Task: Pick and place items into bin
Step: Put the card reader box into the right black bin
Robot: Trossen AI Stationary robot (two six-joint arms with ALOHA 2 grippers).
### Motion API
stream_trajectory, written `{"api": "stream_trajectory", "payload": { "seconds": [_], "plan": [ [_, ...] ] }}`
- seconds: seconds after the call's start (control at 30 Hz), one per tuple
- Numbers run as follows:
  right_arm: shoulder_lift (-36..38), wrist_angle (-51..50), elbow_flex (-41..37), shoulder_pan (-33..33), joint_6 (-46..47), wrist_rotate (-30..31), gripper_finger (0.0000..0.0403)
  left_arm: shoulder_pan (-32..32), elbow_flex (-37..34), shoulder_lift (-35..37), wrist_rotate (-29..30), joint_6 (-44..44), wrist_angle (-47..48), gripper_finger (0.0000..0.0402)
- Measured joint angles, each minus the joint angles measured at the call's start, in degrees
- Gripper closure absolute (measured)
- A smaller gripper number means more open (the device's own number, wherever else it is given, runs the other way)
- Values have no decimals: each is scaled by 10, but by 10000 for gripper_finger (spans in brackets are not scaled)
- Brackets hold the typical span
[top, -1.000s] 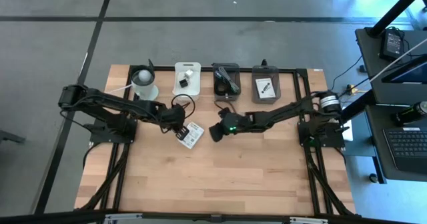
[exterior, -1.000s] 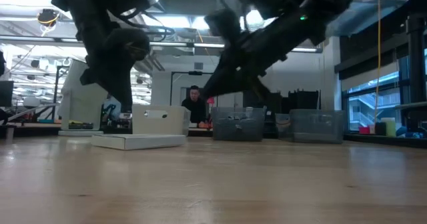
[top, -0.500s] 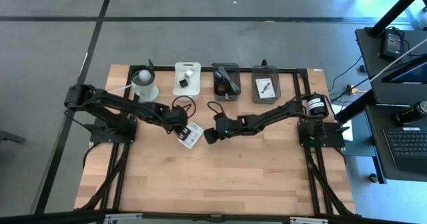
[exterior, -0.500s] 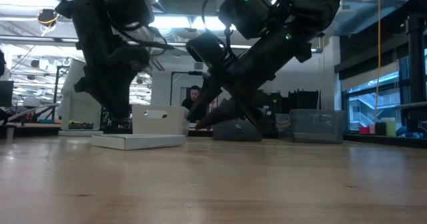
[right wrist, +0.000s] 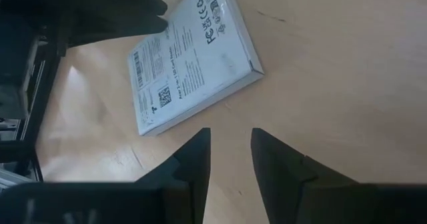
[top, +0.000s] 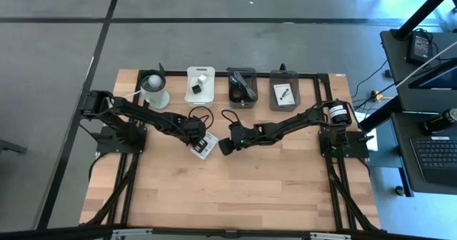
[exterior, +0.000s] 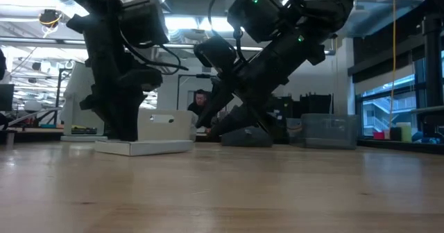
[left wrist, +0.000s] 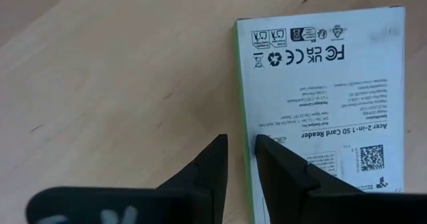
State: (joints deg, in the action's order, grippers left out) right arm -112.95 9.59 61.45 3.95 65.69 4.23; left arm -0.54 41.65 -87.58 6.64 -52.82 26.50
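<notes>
High view: white printed box [top: 206, 145] lies flat on the wooden table [top: 235, 197], centre-left. Left gripper [top: 196, 135] sits at its 10 o'clock edge; right gripper [top: 224, 146] just beside it at 3 o'clock. Three bins [top: 241, 87] line the 12 o'clock edge.

Low view: both arms low over the box [exterior: 144, 146].

Left wrist view: fingers [left wrist: 208, 171] slightly parted, straddling the box's green edge [left wrist: 320, 104], not clamped.

Right wrist view: fingers [right wrist: 193, 159] slightly apart, holding nothing; box [right wrist: 193, 61] lies just ahead.
</notes>
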Motion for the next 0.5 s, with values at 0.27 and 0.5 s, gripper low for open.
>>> {"api": "stream_trajectory", "payload": {
  "seconds": [0.27, 0.5],
  "plan": [
    [0, 0, 0, -4, 18, 0, 290, 0, -1, -2, -1, 0, 1, 341],
    [0, 0, 0, -8, 18, 0, 290, 0, -4, 22, -5, 0, 10, 357]
  ]
}}
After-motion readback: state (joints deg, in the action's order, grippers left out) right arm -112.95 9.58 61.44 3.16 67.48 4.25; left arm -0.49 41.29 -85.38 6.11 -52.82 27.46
